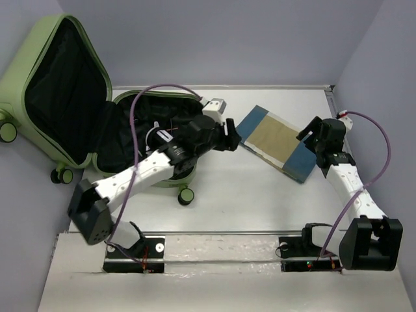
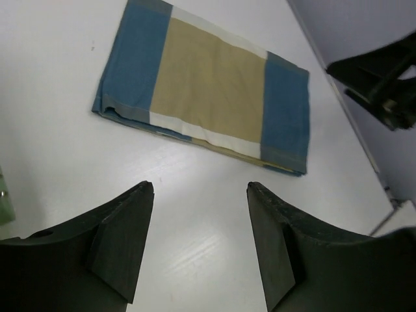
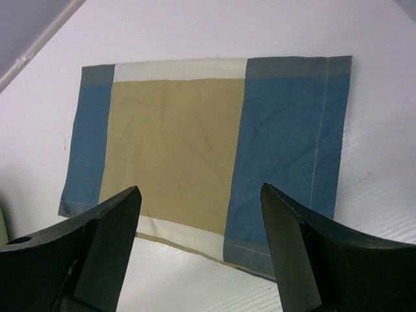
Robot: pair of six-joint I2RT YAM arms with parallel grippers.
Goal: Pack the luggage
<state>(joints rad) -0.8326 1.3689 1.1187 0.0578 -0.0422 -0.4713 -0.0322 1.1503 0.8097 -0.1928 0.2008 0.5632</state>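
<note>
A: Top view first. Where's the luggage?

B: The luggage (image 1: 62, 91) is lying open at the far left of the table (image 1: 247, 195). Its lid is leaning up against the wall and the black lining is showing. The left gripper (image 1: 232, 138) is reaching past its right rim toward the folded cloth (image 1: 279, 143). The right gripper (image 1: 311, 133) is hovering at the cloth's other end.

A: Risk?

B: Two arms are working one flat item from opposite ends. My guess is they're risking a bump, or tugging the fold open. The left arm is also crossing over the open shell, and its purple cable (image 1: 162, 86) is looping above the case, so it could be snagging on the rim.

A: Left wrist?

B: The left gripper (image 2: 200, 187) is spread wide and gripping nothing, with bare table beneath it. The folded cloth (image 2: 208, 84) is lying just ahead, untouched. The right gripper (image 2: 383, 78) is poking in at the right edge. The cloth is lying flat, so the pads may be sliding off it or pinching only the top layer.

A: Right wrist?

B: The right gripper (image 3: 199, 188) is released too and carrying nothing. The folded cloth (image 3: 175, 143) is lying below and ahead of it, and I can't tell the height. A one-layer pinch would be letting the fold drop open on the way to the case. The luggage isn't clearly showing here.
</note>
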